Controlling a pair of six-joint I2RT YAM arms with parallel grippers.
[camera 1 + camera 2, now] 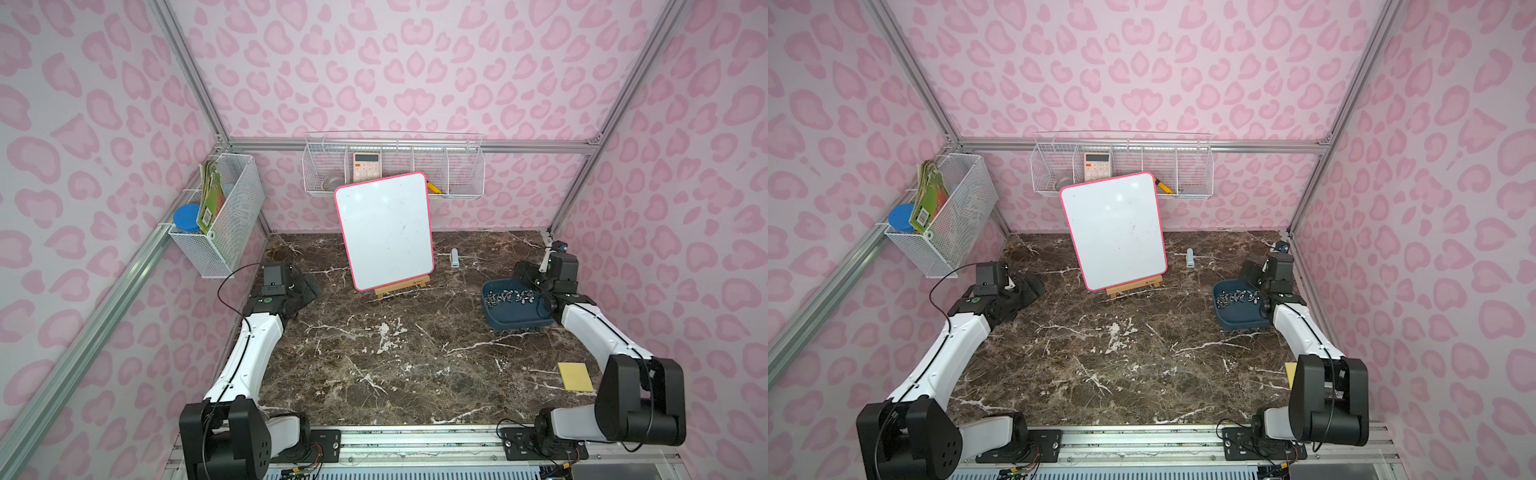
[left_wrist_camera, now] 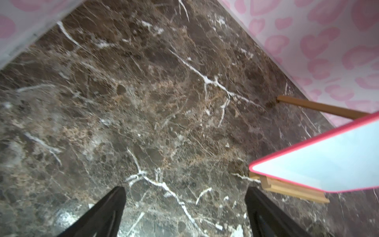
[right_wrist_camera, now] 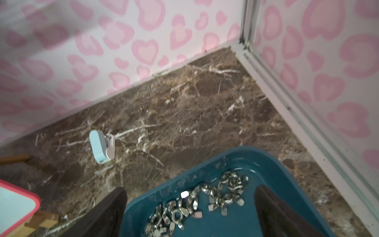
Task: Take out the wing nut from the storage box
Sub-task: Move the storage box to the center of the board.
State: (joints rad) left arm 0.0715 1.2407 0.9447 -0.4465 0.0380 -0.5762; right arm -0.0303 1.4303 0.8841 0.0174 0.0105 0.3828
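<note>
Pink heart-print walls ring the marble bench, where the storage box of wing nuts sits at the right edge beneath the right gripper, jaws apart and empty, like those of the left gripper over bare marble.

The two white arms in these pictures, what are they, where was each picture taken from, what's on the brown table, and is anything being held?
They are two robot arms, each ending in a two-finger gripper. Two pictures look down on the whole booth from overhead; the other two come from cameras on the wrists. On the marble table stand a pink-framed whiteboard on a wooden easel, a small pale-blue gadget, a yellow pad and a teal storage box holding metal wing nuts. The right gripper is open over the box's edge; the left gripper is open over bare table. Neither holds anything.
</note>
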